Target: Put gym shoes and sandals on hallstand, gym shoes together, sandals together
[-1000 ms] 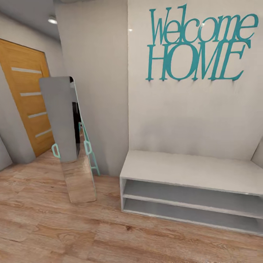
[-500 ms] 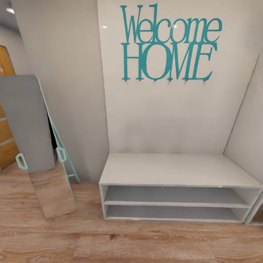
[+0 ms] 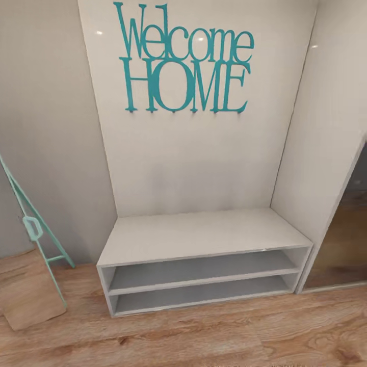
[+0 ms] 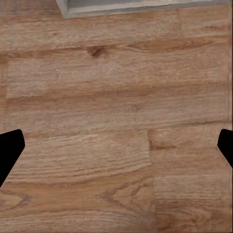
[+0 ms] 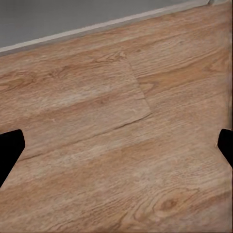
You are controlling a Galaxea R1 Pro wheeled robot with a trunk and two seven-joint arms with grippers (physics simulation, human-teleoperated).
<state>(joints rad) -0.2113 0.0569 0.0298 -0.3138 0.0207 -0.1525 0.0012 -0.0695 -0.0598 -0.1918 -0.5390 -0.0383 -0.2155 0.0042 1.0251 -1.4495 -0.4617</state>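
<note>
Floor: the wood-plank corridor floor (image 3: 204,336) ran across the bottom of the head view and lay under both wrist cameras.
Wall panel: a pale panel carried the teal "Welcome HOME" lettering (image 3: 184,58) in the upper middle.
Bench unit: the white bench unit (image 3: 204,234) stood at centre against the panel, both open tiers bare; it was the hallstand.
Cabinet: a glossy cabinet front (image 3: 346,239) was cut off by the right edge.
Mirror: a leaning mirror with a mint frame (image 3: 30,275) was cut off at the lower left.
Left gripper (image 4: 116,145): pointed down over bare planks near the bench's base; fingers spread wide, tips (image 4: 9,150) at the frame edges, nothing between them.
Right gripper (image 5: 116,145): same pose, spread wide, holding nothing.
</note>
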